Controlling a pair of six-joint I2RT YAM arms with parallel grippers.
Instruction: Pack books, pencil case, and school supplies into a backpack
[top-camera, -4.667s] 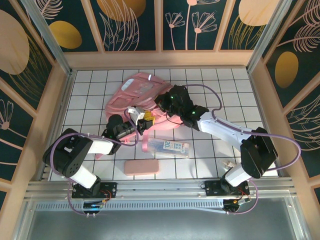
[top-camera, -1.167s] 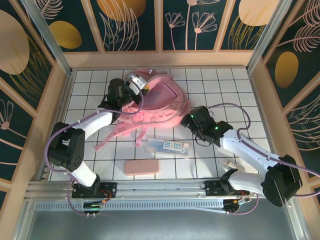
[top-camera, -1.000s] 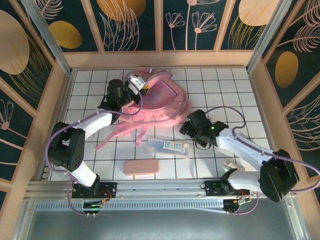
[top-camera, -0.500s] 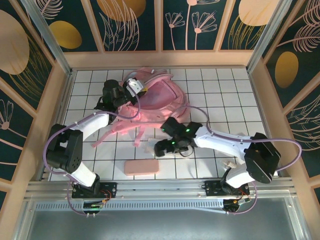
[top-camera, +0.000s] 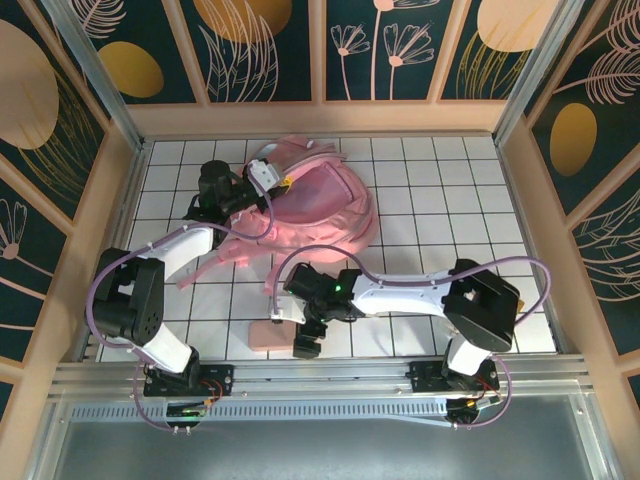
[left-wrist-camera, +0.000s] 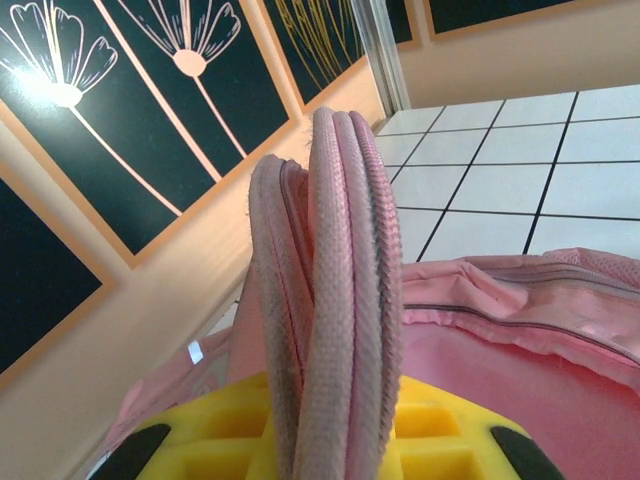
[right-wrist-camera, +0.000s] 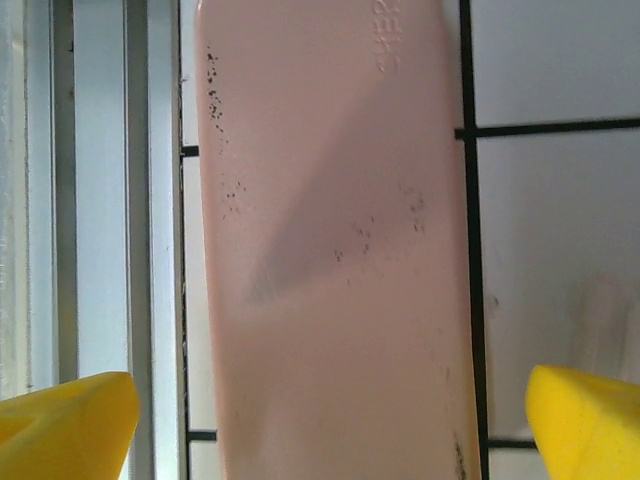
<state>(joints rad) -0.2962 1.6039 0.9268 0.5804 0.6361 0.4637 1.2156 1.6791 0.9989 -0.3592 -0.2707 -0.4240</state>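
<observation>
White-tiled table (top-camera: 450, 200): L gripper (top-camera: 265, 178) clamped on soft pink fabric backpack (top-camera: 320, 205), 11 o'clock. R gripper (right-wrist-camera: 327, 425), jaws apart, straddles salmon-pink oblong pencil case (right-wrist-camera: 330, 250), 6 o'clock. Prob. step: case pickup; next: lower, close.

This is a staged robot-lab cell, not a lived-in room. Two arms (top-camera: 190, 245) are bolted to an aluminium rail (top-camera: 320, 375) just nearer than the right gripper (top-camera: 304, 343). Under it lies a white grid-lined tabletop (top-camera: 440, 180). Beyond the left gripper (top-camera: 268, 178) and to both sides stand wood-framed dark teal panels (top-camera: 270, 50) printed with pale pink flowers and gold discs. Purple cables (top-camera: 546, 285) loop along the arms.
</observation>
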